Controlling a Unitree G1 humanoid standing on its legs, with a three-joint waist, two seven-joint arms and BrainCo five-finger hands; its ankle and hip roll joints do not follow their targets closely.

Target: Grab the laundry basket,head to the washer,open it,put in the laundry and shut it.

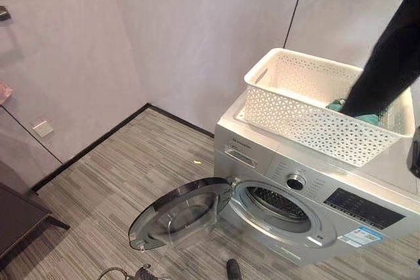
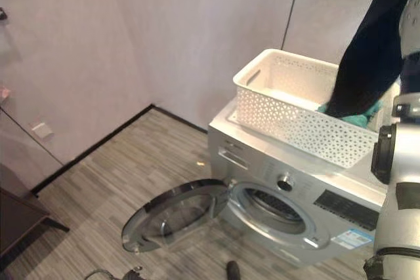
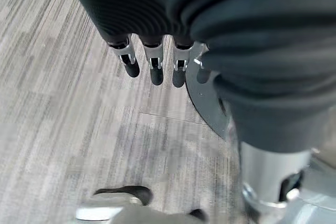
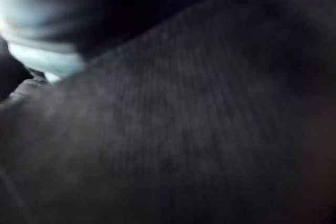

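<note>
The white laundry basket was seen set on top of the washer, w/ the round door swung fully open toward the floor and the drum opening exposed just below the basket's front wall. A dark garment was seen hanging from above at the robot's right, its lower end trailing into the basket's right end, where a teal item lay beside it. The right hand itself could not be made out; the right wrist view was covered by dark ribbed cloth, so whether the fingers were closed on the garment could not be told, though that is the likely reading. The left hand was seen low over the floor, near the door's edge, fingers straight and relaxed, nothing held. The drum lay below and to the left of the hanging garment, so the cloth would need carrying down and leftward; the right arm was judged nearer for that.
</note>
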